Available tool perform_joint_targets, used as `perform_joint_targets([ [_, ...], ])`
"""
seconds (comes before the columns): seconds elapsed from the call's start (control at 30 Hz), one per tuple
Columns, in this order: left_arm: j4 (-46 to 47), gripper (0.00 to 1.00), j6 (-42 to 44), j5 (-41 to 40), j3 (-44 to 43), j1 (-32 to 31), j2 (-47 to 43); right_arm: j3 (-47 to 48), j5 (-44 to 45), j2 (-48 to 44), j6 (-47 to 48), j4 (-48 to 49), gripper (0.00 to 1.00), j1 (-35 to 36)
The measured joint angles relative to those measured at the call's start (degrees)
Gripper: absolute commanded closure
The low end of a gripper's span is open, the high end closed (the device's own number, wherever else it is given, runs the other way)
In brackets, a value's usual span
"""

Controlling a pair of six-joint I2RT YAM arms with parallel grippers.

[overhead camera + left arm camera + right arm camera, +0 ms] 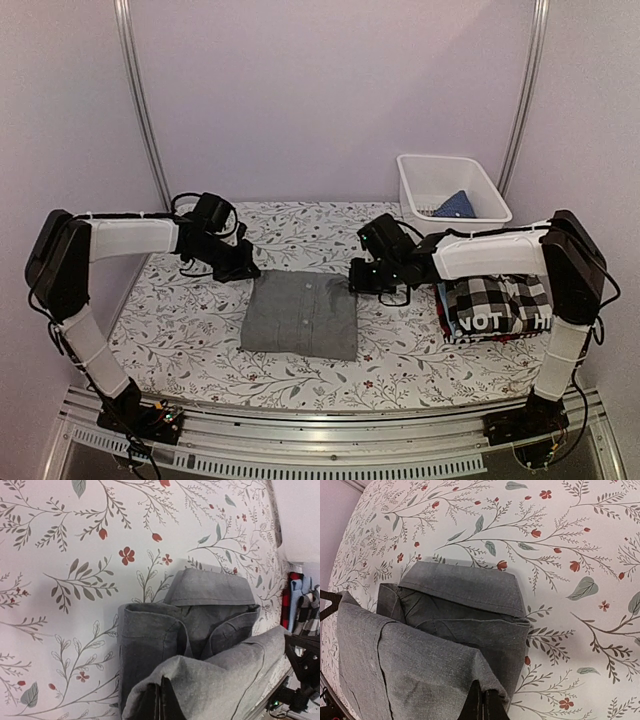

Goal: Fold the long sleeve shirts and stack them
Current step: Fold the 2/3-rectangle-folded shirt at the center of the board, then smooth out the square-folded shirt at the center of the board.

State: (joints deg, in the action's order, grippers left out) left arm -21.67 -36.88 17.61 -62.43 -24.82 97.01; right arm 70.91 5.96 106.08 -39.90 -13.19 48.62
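Grey button-up shirt (300, 318) lies only part folded on the floral tablecloth (180, 320), one edge held up in my claws, to the left of the white basket (420, 175) and nearer to my bases than it is. My left claw (160, 704) is pinched together on a fold of its cloth at the far left corner. My right claw (482, 706) is clamped the same way on the far corner closest to the basket. In both wrist views the fabric humps up over my fingers, and the collar lies flat on the side towards the basket's end of the table.

I judge this shirt light and limp. It will sag and unfold wherever I am not supporting it, and a thin pinch could slip off a single layer. The woven cloth looks matte, so it should not slide much in my fingers. The best hold is through all the layers at two corners of one edge, lifted level together. On the near side of the basket sits the stack, with the checked shirt (500, 295) on top and the dark shirt lettered "NOT" (480, 322) beneath.
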Motion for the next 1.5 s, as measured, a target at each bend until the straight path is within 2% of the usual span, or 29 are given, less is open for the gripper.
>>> perform_joint_targets([
  [0.27,1.1,1.0,2.9,1.9,-8.5,2.4,12.9,4.2,-0.6,8.1,2.0,1.0,1.0,-4.2],
  [0.63,1.0,1.0,3.9,2.9,-16.6,3.0,14.4,7.4,-0.7,9.1,3.4,1.1,0.99,-6.4],
  [0.67,1.0,0.97,4.3,3.1,-17.7,3.1,15.3,7.4,-0.7,9.1,3.4,1.2,0.96,-6.7],
  [0.73,1.0,0.85,5.1,3.4,-20.8,3.4,18.1,7.8,-0.9,9.3,3.7,1.2,0.79,-7.6],
  [0.77,1.0,0.71,5.3,3.4,-23.0,3.6,20.3,8.3,-1.0,9.6,3.7,1.2,0.72,-8.2],
  [0.83,0.4,0.52,6.3,3.6,-25.9,4.1,23.3,9.9,-1.4,10.6,4.0,1.0,0.59,-9.4],
  [0.9,-1.0,0.42,6.6,3.5,-29.0,4.7,25.9,12.2,-1.5,11.8,5.0,0.2,0.51,-10.3],
  [0.97,-2.7,0.4,7.5,3.1,-30.8,5.6,26.4,14.4,-1.6,12.2,5.7,-0.6,0.49,-10.8],
  [1.07,-4.2,0.41,8.0,2.8,-32.5,6.3,25.0,17.5,-1.4,12.2,6.9,-2.3,0.52,-10.6],
  [1.17,-4.5,0.48,8.0,2.5,-30.1,6.5,20.0,18.8,-1.1,11.4,7.9,-3.2,0.54,-9.2],
  [1.37,-3.8,0.75,6.2,6.4,-14.9,4.2,4.0,18.9,-0.7,9.7,8.3,-5.6,0.64,0.3],
  [1.5,-2.5,0.85,4.2,9.8,-6.9,0.7,-0.8,18.9,-2.1,9.7,7.8,-6.5,0.74,7.1],
])
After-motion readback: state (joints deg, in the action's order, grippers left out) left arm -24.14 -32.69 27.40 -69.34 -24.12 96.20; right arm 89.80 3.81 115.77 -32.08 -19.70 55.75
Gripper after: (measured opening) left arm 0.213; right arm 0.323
